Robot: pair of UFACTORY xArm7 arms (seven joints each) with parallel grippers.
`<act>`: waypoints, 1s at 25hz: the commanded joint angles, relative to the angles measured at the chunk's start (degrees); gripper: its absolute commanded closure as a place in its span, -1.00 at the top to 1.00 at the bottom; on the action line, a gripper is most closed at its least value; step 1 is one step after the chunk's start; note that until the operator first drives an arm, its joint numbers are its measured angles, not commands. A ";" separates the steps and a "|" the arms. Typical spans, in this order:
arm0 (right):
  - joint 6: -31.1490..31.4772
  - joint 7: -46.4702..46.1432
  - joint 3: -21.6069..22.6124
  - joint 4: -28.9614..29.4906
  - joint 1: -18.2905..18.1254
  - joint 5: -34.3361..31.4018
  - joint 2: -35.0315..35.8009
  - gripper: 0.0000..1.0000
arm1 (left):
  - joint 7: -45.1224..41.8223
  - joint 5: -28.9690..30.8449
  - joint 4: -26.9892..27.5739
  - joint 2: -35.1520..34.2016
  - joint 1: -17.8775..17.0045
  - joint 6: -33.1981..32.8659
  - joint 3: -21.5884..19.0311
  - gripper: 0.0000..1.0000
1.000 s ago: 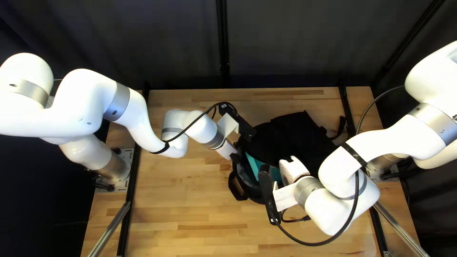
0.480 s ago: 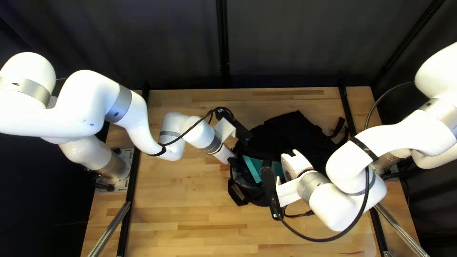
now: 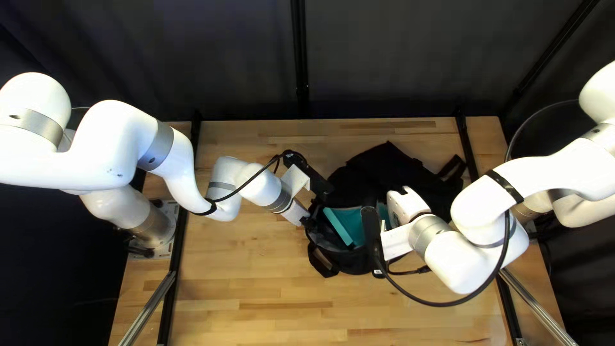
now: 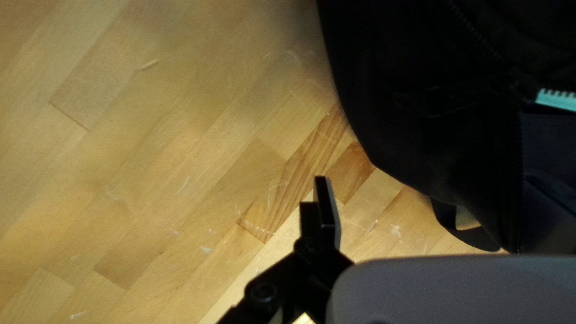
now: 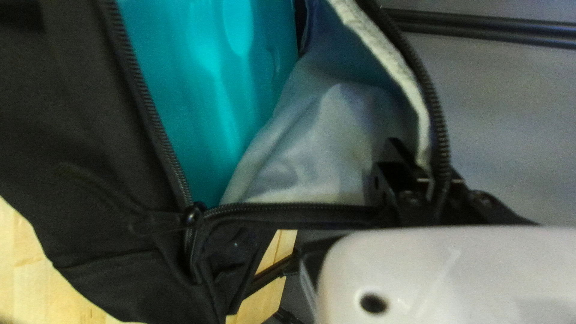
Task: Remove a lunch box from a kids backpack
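Lunch box (image 3: 351,224): inside the backpack (image 3: 379,168)
Left claw (image 3: 310,222): open, at its left side
Right claw (image 3: 407,206): clamped on its rim
Left wrist view: only a bit of the teal lunch box (image 4: 555,99)

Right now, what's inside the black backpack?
A teal lunch box, beside a pale fabric lining. The zippered edge hides part of the box. Whatever may lie beneath it is covered, so I can't tell.
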 commanded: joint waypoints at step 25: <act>-12.37 7.30 -6.31 -13.17 -5.52 -5.84 -3.41 -1.00 | -1.79 1.28 -0.73 -0.13 -0.25 -0.45 -0.42 1.00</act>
